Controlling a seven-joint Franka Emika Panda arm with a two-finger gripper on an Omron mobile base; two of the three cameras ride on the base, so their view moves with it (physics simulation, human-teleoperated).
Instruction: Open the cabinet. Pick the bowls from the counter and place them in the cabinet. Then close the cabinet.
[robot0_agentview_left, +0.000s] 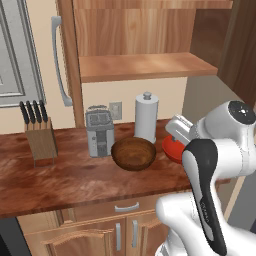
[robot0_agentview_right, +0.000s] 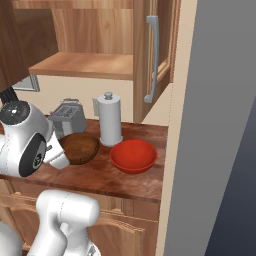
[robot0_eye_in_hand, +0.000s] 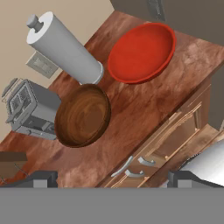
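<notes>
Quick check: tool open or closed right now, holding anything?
Tool: open, fingertips wide apart, holding nothing; both bowls sit on the counter.

Home kitchen: wood counter (robot0_agentview_left: 75, 180), toaster (robot0_agentview_left: 100, 132), knife block (robot0_agentview_left: 40, 137), paper-towel holder (robot0_agentview_left: 146, 117), wall cabinet (robot0_agentview_left: 145, 65).

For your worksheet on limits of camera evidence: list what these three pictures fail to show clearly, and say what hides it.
- Glossy red shallow bowl, left base view: mostly behind the white arm.
- Dark brown wooden bowl, right base view: left part covered by the arm.
- Hand, hand view: only the tips rise at the bottom, so the rest of it cannot be seen.
- Brown wood wall cabinet: top cut off by the frame.
</notes>
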